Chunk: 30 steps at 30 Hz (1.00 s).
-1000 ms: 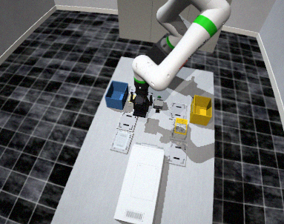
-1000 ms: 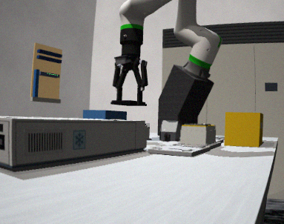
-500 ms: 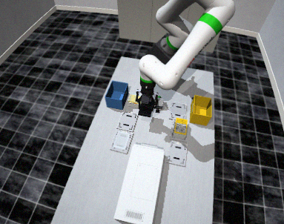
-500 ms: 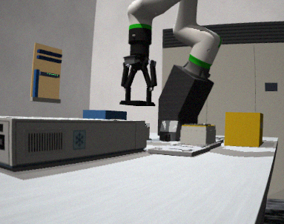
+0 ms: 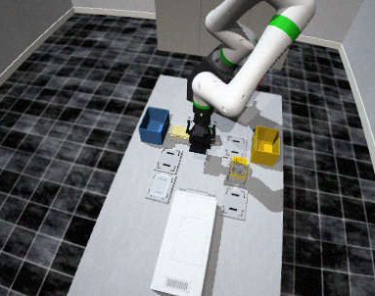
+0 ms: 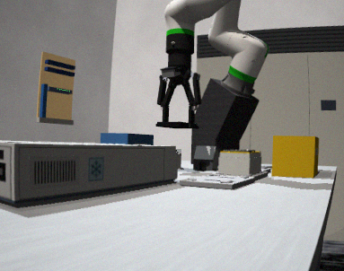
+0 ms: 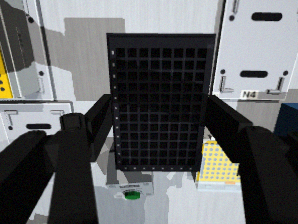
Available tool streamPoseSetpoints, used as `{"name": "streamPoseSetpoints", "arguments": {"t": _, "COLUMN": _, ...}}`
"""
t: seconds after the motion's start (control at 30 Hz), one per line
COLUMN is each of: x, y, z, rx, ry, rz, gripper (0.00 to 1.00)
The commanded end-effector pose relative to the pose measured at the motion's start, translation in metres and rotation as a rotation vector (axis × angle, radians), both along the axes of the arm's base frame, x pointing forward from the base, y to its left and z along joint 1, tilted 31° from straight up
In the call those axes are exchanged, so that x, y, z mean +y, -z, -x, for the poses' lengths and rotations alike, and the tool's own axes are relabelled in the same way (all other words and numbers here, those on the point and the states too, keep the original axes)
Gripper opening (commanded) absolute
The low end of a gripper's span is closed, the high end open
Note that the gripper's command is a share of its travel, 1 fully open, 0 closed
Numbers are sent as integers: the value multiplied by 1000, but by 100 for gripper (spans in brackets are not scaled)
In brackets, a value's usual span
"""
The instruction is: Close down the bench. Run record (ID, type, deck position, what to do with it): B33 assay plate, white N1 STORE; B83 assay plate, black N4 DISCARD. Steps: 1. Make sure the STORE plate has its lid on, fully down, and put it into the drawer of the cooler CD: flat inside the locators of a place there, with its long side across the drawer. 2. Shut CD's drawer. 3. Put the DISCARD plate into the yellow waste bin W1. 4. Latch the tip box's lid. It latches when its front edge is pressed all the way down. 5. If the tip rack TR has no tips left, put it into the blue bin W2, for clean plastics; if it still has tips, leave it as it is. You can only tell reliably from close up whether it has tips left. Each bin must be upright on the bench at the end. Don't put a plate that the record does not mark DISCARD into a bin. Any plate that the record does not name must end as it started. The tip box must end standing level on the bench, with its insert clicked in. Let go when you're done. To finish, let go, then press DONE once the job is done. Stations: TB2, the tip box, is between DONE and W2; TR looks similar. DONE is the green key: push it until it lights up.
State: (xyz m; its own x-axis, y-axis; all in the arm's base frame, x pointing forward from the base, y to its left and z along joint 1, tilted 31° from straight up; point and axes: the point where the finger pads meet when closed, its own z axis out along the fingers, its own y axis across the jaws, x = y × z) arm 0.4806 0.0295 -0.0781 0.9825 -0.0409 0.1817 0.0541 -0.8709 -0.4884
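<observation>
My gripper (image 5: 201, 133) is shut on the black assay plate (image 7: 160, 102) by its long sides and holds it flat, high above the bench, as the exterior view shows (image 6: 176, 124). In the wrist view the empty nest N4 (image 7: 255, 55) lies below at the upper right. The green DONE key (image 7: 131, 195) and the yellow tip box (image 7: 216, 162) lie below the plate. The white plate (image 5: 162, 186) lies on its nest near the cooler CD (image 5: 187, 245). The yellow bin W1 (image 5: 265, 145) stands upright at the right. The blue bin W2 (image 5: 155, 125) stands at the left. The tip rack TR (image 5: 239, 168) stands beside W1.
The arm's dark base (image 6: 224, 126) rises at the back of the bench. More empty deck nests (image 5: 234, 202) lie right of the cooler. The tip box (image 5: 178, 130) sits just left of my gripper, next to W2.
</observation>
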Motion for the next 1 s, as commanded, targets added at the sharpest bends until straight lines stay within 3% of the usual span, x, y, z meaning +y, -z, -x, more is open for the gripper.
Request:
{"name": "streamPoseSetpoints", "arguments": {"t": 0.0, "x": 6, "y": -4, "z": 2, "rx": -1, "ry": 1, "rz": 1, "gripper": 10}}
{"name": "streamPoseSetpoints", "arguments": {"t": 0.97, "x": 62, "y": -30, "z": 27, "rx": -1, "ry": 1, "rz": 1, "gripper": 10}}
